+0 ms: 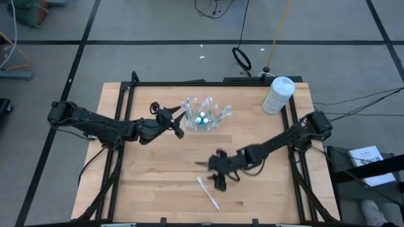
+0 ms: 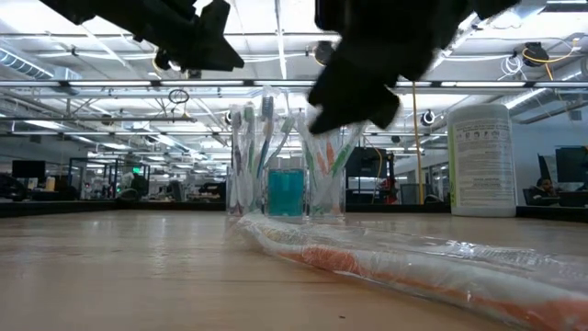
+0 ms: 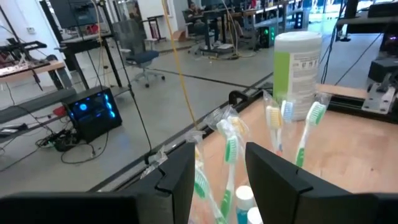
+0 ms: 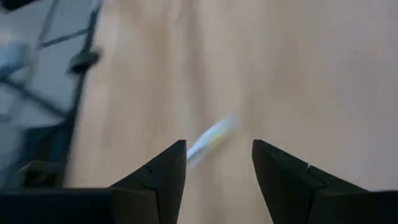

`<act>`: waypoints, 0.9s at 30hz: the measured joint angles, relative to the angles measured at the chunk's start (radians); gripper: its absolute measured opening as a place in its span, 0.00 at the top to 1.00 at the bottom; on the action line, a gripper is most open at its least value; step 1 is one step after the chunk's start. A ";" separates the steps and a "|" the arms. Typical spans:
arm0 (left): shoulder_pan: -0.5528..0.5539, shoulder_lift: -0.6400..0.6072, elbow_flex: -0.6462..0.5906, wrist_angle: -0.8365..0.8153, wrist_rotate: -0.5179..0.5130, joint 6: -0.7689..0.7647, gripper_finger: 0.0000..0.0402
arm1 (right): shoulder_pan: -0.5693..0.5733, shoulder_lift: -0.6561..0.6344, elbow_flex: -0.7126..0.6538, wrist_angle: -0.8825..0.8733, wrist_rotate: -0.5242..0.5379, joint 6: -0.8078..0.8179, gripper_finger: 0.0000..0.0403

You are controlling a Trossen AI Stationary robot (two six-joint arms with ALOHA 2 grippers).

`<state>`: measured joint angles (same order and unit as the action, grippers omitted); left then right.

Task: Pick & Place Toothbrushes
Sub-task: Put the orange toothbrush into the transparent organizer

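Observation:
Several toothbrushes with green, blue and yellow parts stand upright in clear cups (image 1: 203, 115) at the table's far middle, also in the low view (image 2: 276, 156) and the left wrist view (image 3: 231, 155). One wrapped toothbrush (image 1: 208, 192) with an orange-pink handle (image 2: 413, 267) lies flat on the table near the front. My left gripper (image 1: 179, 125) is open, just left of the cups, its fingers (image 3: 177, 180) apart with brushes beyond them. My right gripper (image 1: 219, 180) is open above the far end of the wrapped toothbrush (image 4: 211, 138), touching nothing.
A white canister with a green label (image 1: 278, 94) stands at the table's far right corner, also in the low view (image 2: 480, 158). A blue tube with a white cap (image 1: 202, 118) stands among the cups. A black frame (image 1: 120, 151) edges the wooden table.

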<state>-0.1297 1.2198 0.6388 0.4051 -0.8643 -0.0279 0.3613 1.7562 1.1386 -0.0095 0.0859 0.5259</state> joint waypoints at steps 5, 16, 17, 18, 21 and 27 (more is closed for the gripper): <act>-0.007 0.000 0.000 0.003 0.040 -0.027 0.63 | 0.050 0.082 0.000 0.031 -0.111 0.180 0.56; -0.134 -0.103 0.008 0.020 0.219 -0.046 0.63 | 0.073 0.180 0.001 0.162 -0.114 0.251 0.56; -0.145 -0.110 0.008 0.019 0.219 -0.037 0.63 | 0.073 0.194 0.001 0.173 -0.113 0.251 0.56; -0.158 -0.116 0.008 0.014 0.219 -0.027 0.63 | 0.073 0.205 0.001 0.176 -0.109 0.253 0.56; -0.190 -0.128 0.008 0.017 0.219 -0.027 0.63 | 0.070 0.231 0.000 0.183 -0.093 0.259 0.56; -0.227 -0.128 0.008 0.017 0.220 0.003 0.63 | 0.059 0.257 0.000 0.268 -0.087 0.292 0.56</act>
<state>-0.3565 1.0920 0.6468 0.4217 -0.6443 -0.0249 0.4198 2.0129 1.1390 0.2583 -0.0010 0.8175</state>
